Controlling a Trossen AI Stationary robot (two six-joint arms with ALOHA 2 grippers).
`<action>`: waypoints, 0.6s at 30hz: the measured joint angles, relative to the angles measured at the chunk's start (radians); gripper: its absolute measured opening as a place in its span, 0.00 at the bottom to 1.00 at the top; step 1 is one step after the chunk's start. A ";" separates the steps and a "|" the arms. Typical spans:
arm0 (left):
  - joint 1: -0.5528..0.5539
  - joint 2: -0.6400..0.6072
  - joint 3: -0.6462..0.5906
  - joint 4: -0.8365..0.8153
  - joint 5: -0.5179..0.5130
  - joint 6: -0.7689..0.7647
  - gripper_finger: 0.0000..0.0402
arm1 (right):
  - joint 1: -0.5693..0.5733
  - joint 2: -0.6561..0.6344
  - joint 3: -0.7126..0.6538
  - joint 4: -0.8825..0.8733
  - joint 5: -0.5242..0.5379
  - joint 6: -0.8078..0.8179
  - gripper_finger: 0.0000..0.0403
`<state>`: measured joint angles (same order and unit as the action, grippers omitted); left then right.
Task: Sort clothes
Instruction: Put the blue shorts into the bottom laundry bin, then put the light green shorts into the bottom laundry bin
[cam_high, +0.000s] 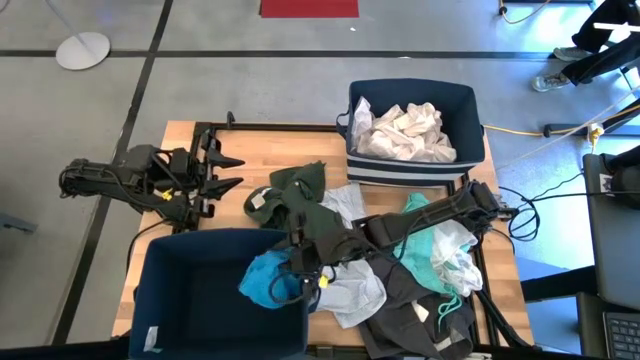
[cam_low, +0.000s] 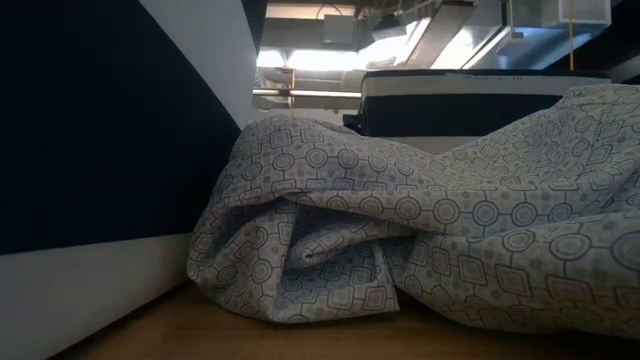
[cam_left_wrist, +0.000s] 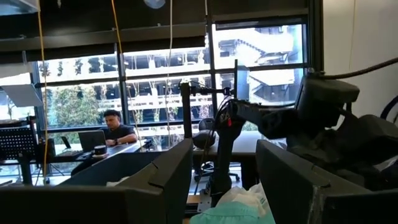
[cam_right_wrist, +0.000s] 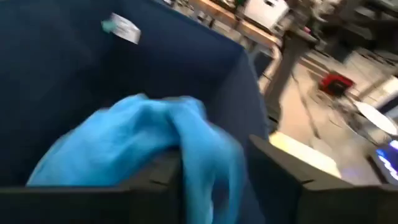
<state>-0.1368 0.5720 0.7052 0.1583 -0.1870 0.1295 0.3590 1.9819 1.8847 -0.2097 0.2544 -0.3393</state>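
**A:** Mid-transfer, by the look of it. Right gripper (cam_high: 292, 272) parked at the right rim of the near navy bin (cam_high: 160, 290), lower left of the high view, fingers opening to release a bright blue garment (cam_high: 262, 280). Right wrist view confirms: blue cloth (cam_right_wrist: 143, 137) bunched between the dark fingers, bin interior right behind it.

**B:** So colours into that bin, whites into the far bin (cam_high: 470, 105), upper right of centre? Already stuffed with white clothes (cam_high: 405, 132).

**A:** Probably, just a guess from the layout. Next move: the cloth drops into the bin, then the arm draws back. Cloth hanging inside the bin right now, so unlikely to slide back out onto the table (cam_high: 240, 140).

**B:** And the remaining pile?

**A:** Heaped centre to lower right of the high view: dark olive piece (cam_high: 300, 190), teal one (cam_high: 425, 245), grey stuff (cam_high: 400, 320) spilling to the bottom edge. Patterned fabric (cam_low: 420, 250) filling the low view too.

**B:** Left arm?

**A:** Left gripper (cam_high: 228, 172) idle at the left of the table, fingers part open, holding nothing. Bare wood between it and the pile, so decent room there. Tight on the right side though: arm lying right across the heap, bin wall close.
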 joint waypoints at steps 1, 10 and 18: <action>0.000 0.000 0.000 -0.002 0.000 0.000 0.41 | 0.002 -0.004 0.000 -0.014 0.024 0.006 0.44; 0.000 0.000 0.000 -0.042 0.000 -0.004 0.41 | 0.084 -0.115 0.000 -0.151 0.340 -0.030 0.64; 0.000 0.005 0.000 -0.095 0.000 -0.005 0.41 | 0.195 -0.253 0.000 -0.514 0.727 0.195 0.65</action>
<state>-0.1368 0.5770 0.7052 0.0637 -0.1869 0.1242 0.5544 1.7293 1.8851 -0.7237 0.9818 -0.1447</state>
